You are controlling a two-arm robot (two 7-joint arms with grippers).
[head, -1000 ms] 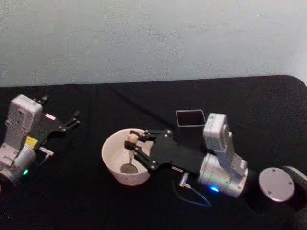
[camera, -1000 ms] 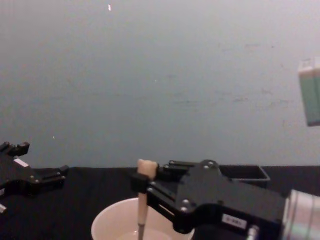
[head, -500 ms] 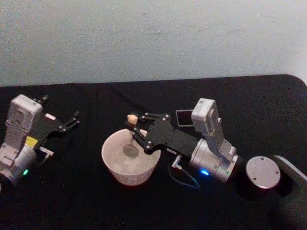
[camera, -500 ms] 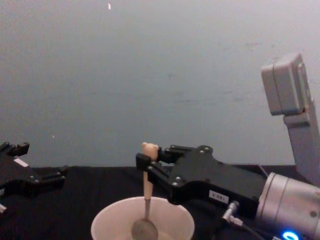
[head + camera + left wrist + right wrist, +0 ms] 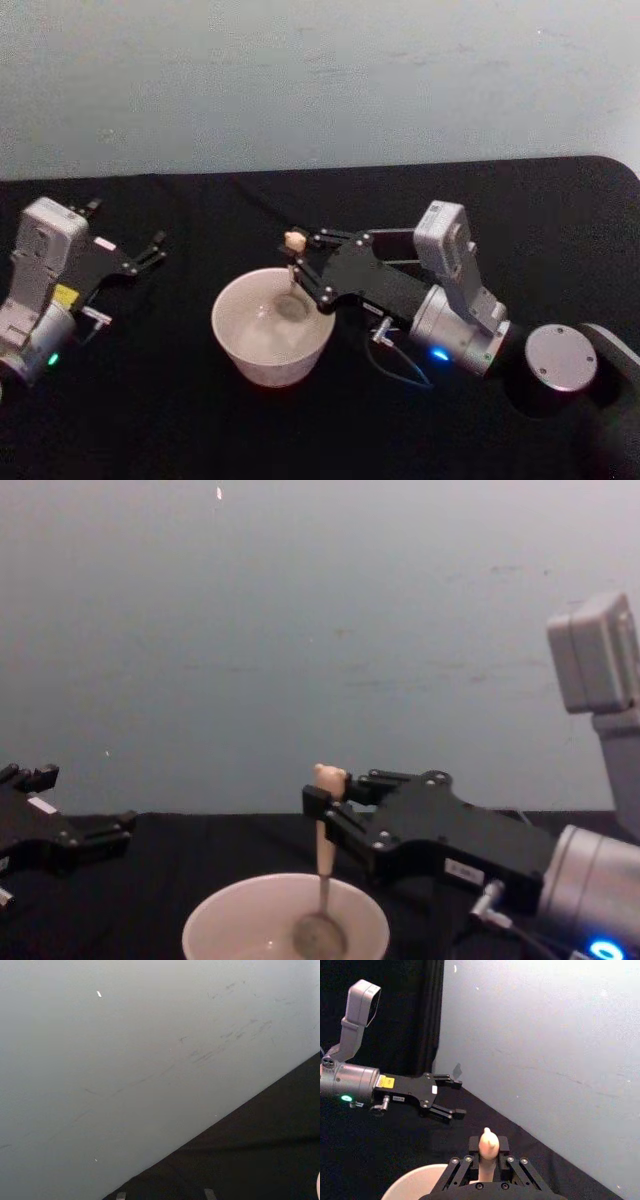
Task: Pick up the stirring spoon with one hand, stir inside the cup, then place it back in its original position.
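- Near the middle of the black table, the stirring spoon stands almost upright. Its small rounded bowl end is down inside the cup and its bear-head knob is up above the rim.
- In the head view, I see the spoon's bowl end toward the far right part of the cup's inside. I cannot tell whether it touches the cup's bottom.
- In the chest view, the spoon drops straight down past the cup's thin rim, with the knob well above it.
- The cup is wide, round and cream-white, and it sits on the cloth.
- The right gripper reaches in from the right and hangs over the cup's far right edge. Its black fingers are pinched on the spoon's shaft just below the knob.
- My right wrist view looks along that gripper, with the knob poking up between its fingers and the cup's rim below.
- Behind it comes the silver-grey wrist, with a blue light and a loose cable beside it.
- The left gripper hangs well apart from the cup, over the table's left side. Its fingers are spread wide with nothing between them.
- A pale grey-blue wall stands behind the table.
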